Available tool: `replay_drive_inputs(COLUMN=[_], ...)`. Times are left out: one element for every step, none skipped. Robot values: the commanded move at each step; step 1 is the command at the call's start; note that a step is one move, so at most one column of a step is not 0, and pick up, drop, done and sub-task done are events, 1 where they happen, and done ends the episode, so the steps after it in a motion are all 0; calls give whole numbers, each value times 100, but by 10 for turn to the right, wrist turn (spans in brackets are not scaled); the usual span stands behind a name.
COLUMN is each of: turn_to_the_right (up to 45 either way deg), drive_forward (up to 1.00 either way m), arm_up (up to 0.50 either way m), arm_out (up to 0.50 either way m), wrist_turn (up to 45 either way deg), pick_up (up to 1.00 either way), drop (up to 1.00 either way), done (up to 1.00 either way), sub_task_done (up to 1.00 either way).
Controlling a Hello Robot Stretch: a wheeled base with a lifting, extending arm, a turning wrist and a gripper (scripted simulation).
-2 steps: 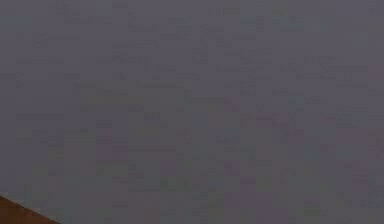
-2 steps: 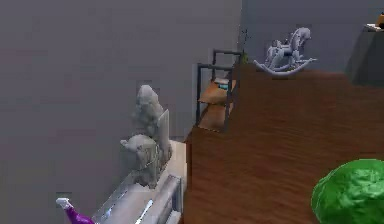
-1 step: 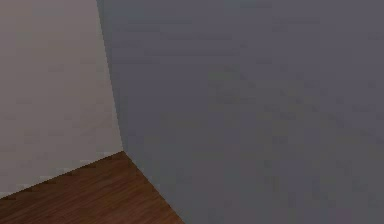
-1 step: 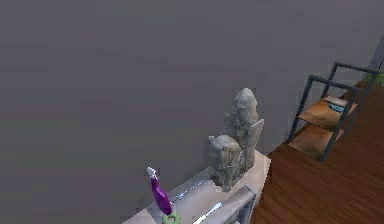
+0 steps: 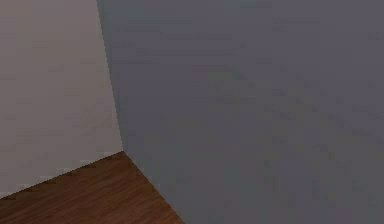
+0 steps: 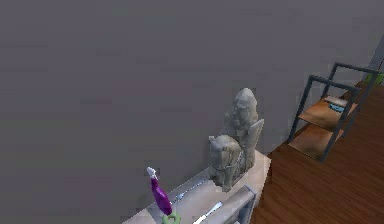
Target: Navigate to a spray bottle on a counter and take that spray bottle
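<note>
A purple spray bottle [image 6: 159,193] with a pale nozzle stands upright on a pale counter [image 6: 259,172] low in the arm side view, a little left of the middle. Just right of it on the same counter sits a grey stone statue [image 6: 236,140], taller than the bottle. A small green thing [image 6: 172,217] lies at the bottle's foot.
A grey wall [image 5: 250,100] stands close ahead in the forward view, meeting a lighter wall [image 5: 50,90] at a corner, with a wedge of brown wood floor [image 5: 100,195] below. A dark metal shelf unit [image 6: 330,105] with wooden boards stands at the arm side view's right, over wood floor [image 6: 320,190].
</note>
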Motion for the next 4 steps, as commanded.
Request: replay_drive_inputs(turn_to_the_right=[0,0,0,0], drive_forward=[0,0,0,0], arm_up=[14,0,0,0], arm_out=[0,24,0,0], wrist_turn=[0,0,450,450], pick_up=[0,0,0,0], drop=[0,0,0,0], done=[0,0,0,0], sub_task_done=[0,0,0,0])
